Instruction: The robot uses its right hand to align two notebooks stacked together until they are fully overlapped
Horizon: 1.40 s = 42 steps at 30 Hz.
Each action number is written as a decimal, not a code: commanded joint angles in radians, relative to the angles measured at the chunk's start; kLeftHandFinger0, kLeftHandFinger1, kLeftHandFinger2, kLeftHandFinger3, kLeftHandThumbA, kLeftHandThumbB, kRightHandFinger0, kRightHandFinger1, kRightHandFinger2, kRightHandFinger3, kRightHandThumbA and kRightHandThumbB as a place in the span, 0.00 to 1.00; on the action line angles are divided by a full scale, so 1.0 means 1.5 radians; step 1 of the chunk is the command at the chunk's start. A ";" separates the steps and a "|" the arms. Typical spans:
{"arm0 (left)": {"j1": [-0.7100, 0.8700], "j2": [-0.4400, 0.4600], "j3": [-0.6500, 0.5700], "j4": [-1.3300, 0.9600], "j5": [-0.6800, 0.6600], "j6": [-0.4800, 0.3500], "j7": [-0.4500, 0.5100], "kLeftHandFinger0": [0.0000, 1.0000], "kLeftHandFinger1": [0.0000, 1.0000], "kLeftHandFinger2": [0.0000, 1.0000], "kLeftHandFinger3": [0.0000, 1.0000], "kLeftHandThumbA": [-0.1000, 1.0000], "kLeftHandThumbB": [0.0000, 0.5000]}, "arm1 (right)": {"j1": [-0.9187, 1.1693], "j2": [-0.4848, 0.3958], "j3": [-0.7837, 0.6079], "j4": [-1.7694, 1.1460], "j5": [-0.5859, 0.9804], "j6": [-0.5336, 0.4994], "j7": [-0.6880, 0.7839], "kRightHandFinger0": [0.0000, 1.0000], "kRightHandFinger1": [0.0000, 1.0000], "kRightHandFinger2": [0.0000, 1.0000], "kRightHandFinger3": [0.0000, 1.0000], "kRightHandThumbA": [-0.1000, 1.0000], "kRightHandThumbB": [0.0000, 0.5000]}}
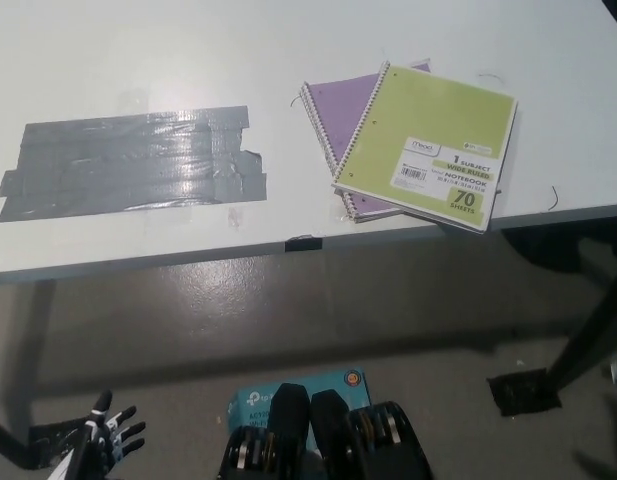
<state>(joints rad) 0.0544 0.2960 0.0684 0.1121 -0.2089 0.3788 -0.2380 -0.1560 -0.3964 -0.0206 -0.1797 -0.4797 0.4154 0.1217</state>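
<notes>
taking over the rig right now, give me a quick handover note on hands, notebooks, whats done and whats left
Left hand: low at the bottom left, below the table edge, fingers spread, holding nothing.
Right hand: not in view.
Notebooks: the green notebook lies on top of the purple notebook near the right front edge of the white table. They are skewed; the purple one sticks out at the upper left.
Done: nothing visible yet, the stack is untouched by any hand.
Left: bring the right hand in and square the two until they fully overlap.
Grey tape patch on the table's left is not part of the job.
</notes>
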 commanded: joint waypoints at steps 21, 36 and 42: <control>0.007 0.031 -0.016 -0.043 0.036 -0.012 -0.006 0.98 1.00 1.00 1.00 1.00 1.00 | -0.562 0.257 -0.076 0.173 -0.424 0.036 0.260 1.00 1.00 1.00 1.00 1.00 1.00; 0.006 0.018 -0.034 -0.060 0.057 -0.002 -0.002 0.97 1.00 1.00 1.00 1.00 0.98 | -0.612 0.263 -0.021 0.403 -0.414 0.036 0.138 1.00 1.00 1.00 1.00 1.00 0.76; 0.012 0.023 -0.049 -0.063 0.072 -0.014 -0.005 0.89 1.00 1.00 1.00 1.00 0.96 | -0.584 0.323 -0.110 0.480 -0.395 0.036 0.073 1.00 1.00 1.00 1.00 1.00 0.68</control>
<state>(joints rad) 0.0580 0.3032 0.0048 0.0557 -0.1261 0.3790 -0.2368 -1.0157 0.0486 -0.1262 0.5100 -1.0789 0.4583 0.3413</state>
